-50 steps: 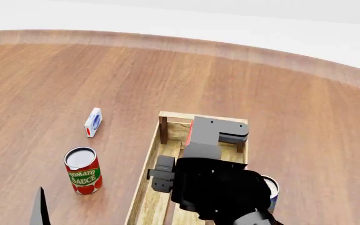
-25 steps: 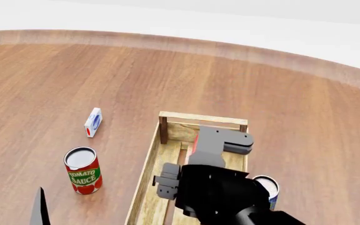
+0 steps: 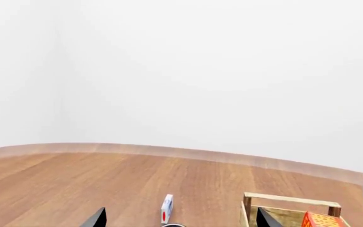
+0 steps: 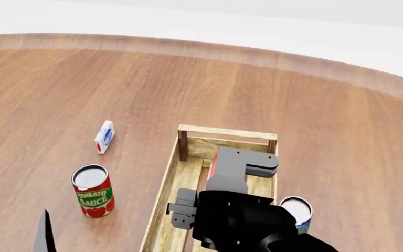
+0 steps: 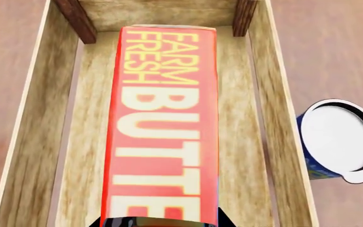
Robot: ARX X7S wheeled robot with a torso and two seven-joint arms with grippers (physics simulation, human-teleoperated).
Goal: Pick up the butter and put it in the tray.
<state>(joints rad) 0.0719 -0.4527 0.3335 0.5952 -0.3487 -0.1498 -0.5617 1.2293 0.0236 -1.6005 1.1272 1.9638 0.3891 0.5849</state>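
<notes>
The red-orange butter carton [image 5: 161, 127] printed "FARM FRESH BUTTER" is held lengthwise above the long light wooden tray [image 5: 30, 127], over its far half, between the two dark corner posts. The right claw [image 5: 161, 221] holds the carton's near end. The left claw [image 3: 178, 221] hangs open over the wooden counter [image 4: 82, 84]. A blue white-topped can [image 5: 340, 139] stands just right of the tray; a tomato sauce can [image 4: 92, 191] and a small white carton [image 4: 104, 136] stand to its left

red butter [image 5: 162, 127], held lengthwise above wooden tray [image 5: 27, 137]
</notes>
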